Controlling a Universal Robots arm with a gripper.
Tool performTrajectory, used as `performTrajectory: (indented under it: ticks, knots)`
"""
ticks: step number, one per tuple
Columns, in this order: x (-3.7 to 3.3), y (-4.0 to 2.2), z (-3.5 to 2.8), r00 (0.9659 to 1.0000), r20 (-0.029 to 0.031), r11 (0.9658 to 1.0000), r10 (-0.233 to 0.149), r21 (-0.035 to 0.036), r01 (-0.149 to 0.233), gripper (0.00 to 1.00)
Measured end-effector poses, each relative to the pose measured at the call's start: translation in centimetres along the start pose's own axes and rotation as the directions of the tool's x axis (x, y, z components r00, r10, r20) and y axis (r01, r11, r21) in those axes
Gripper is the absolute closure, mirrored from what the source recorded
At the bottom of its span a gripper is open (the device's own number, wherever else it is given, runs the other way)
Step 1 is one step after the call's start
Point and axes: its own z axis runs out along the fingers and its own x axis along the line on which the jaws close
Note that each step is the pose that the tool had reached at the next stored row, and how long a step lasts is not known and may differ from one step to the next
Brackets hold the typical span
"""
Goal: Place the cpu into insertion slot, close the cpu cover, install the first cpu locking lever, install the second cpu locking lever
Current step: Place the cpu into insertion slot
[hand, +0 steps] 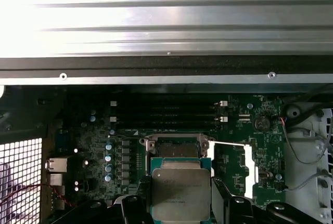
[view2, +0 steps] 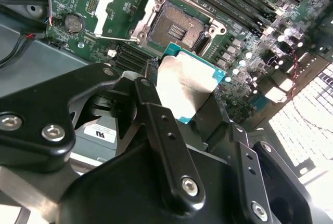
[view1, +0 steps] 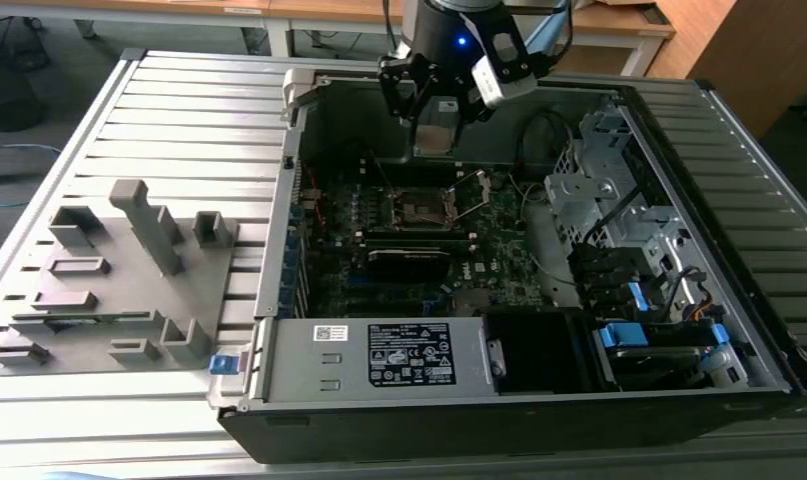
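Silver-grey cpu (view2: 184, 86) clamped between the jaws — hovering above the open insertion slot (view2: 178, 29).

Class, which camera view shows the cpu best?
The first wrist view: the cpu faces the camera squarely, its metal top plain. The second wrist view shows it at a slant; the exterior view shows it small.

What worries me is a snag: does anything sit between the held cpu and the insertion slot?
Nothing visible does. The gripper holds the cpu in the air; the insertion slot lies bare, with the cpu cover swung open beside it.
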Motion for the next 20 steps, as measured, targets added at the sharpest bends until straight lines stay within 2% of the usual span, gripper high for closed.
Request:
performTrajectory:
  ticks: [5, 7, 10, 14, 20]
  knots:
    - [0.05, -0.06, 0.66, 1.0, 0.0039, 1.0, 0.0, -0.0001, 0.0, 0.46]
    - [0.2, -0.12, 1.25, 1.0, 0.0088, 1.0, -0.002, -0.0001, 0.002, 0.46]
    - [0.41, -0.17, 1.82, 0.9999, 0.0134, 1.0, -0.003, -0.0003, 0.003, 0.46]
    - [0.56, -0.23, 2.39, 0.9998, 0.0171, 1.0, -0.005, -0.0003, 0.005, 0.46]
    - [0.58, -0.25, 2.58, 0.9998, 0.0178, 1.0, -0.005, -0.0002, 0.005, 0.46]
